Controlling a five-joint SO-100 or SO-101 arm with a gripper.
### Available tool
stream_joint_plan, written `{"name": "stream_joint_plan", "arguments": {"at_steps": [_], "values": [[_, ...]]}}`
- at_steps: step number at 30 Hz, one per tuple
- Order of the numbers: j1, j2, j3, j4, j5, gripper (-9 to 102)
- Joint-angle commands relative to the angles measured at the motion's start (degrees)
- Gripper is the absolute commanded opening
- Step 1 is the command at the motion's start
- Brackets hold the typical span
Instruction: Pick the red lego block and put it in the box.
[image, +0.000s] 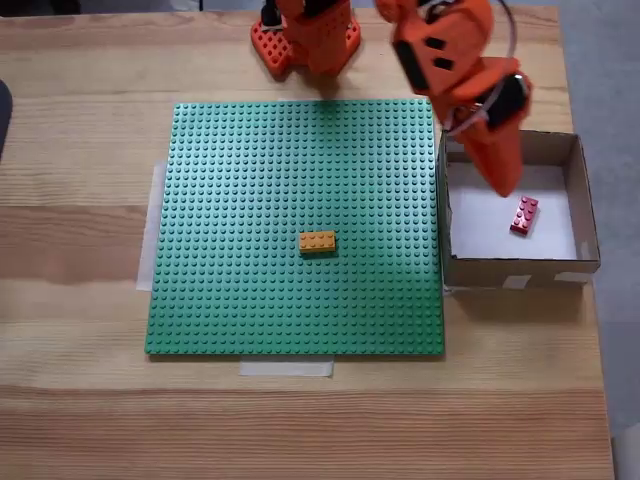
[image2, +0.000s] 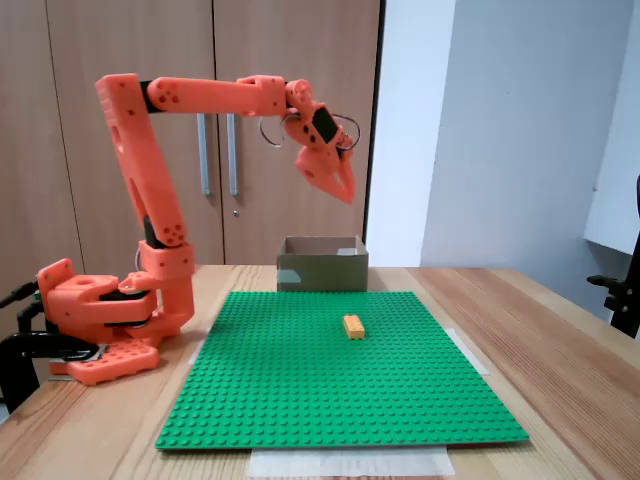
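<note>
You have a wooden table (image: 80, 200) with a big green plate (image: 250, 180) on it. To the right of the plate in the top-down fixed view sits the box (image: 585, 200), touching the plate's right edge. In the fixed view from the side, the box (image2: 320, 272) stands at the far edge of the plate.

Your arm (image2: 140, 170) reaches from its base over to the box. The gripper (image: 505, 185) hangs above the box, tip pointing down. In the side view the gripper (image2: 347, 195) is well above the box rim, not inside it. It holds nothing. Its fingers are pressed shut.

The red block (image: 524, 214) lies flat on the white floor of the box. From above, it sits just to the near-right of the gripper tip. Its long side runs mostly near to far, tilted a little.

A yellow block (image: 317, 241) lies on the green plate, well to the left of the box. Leave it alone.

So the red block looks like it is already home. Your next move is likely just to lift away, straight up and back toward the base, without bumping the box wall.
</note>
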Motion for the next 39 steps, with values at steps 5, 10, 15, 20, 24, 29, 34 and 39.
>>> {"name": "stream_joint_plan", "arguments": {"at_steps": [5, 10, 15, 20, 24, 29, 34, 39], "values": [[6.9, 9.3, 2.8, -3.6, -1.1, -1], [13.4, 13.7, 7.3, -8.4, -0.9, -1], [19.7, 17.1, 10.3, -11.0, 1.9, -1], [25.0, 20.1, 12.7, -10.5, 5.4, -1], [28.2, 23.3, 15.8, -10.4, 7.1, -1], [31.0, 27.7, 20.0, -9.9, 8.0, -1], [31.8, 31.8, 25.2, -8.8, 6.8, -1], [33.6, 41.7, 37.5, -12.0, 6.5, -1]]}}
